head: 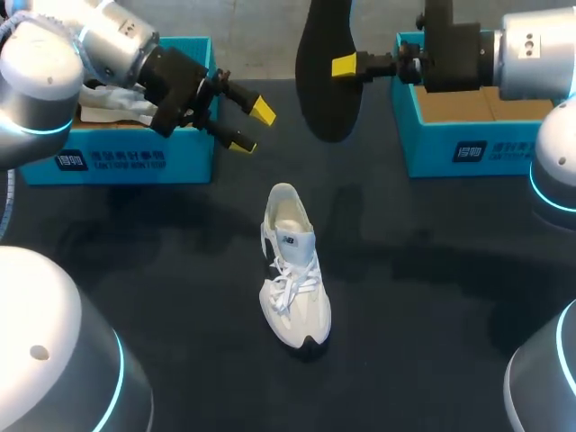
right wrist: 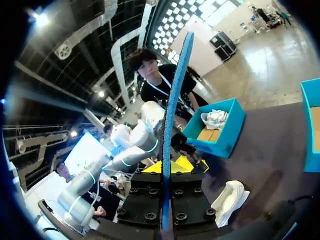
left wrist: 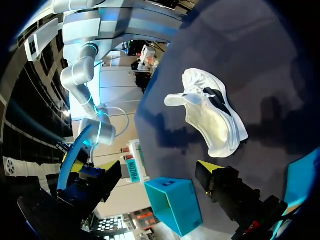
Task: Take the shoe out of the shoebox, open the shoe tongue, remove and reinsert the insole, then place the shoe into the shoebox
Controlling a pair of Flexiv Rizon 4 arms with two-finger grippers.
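The white shoe (head: 292, 265) stands upright mid-table with its laces loose; it also shows in the wrist views (left wrist: 212, 112) (right wrist: 230, 200). My right gripper (head: 346, 66) (right wrist: 167, 169) is shut on the black insole (head: 324, 72), held on edge high above the table's far side. From the right wrist view the insole (right wrist: 175, 100) is a thin blue strip between the fingers. My left gripper (head: 252, 127) hangs open and empty in front of the left shoebox (head: 117, 148), above and behind the shoe. Both of its fingertips (left wrist: 207, 167) show in the left wrist view.
The left blue shoebox holds crumpled white paper (head: 112, 103). A second blue box (head: 468, 130) with a brown cardboard floor stands at the far right, under my right arm. Dark tabletop (head: 423, 297) surrounds the shoe.
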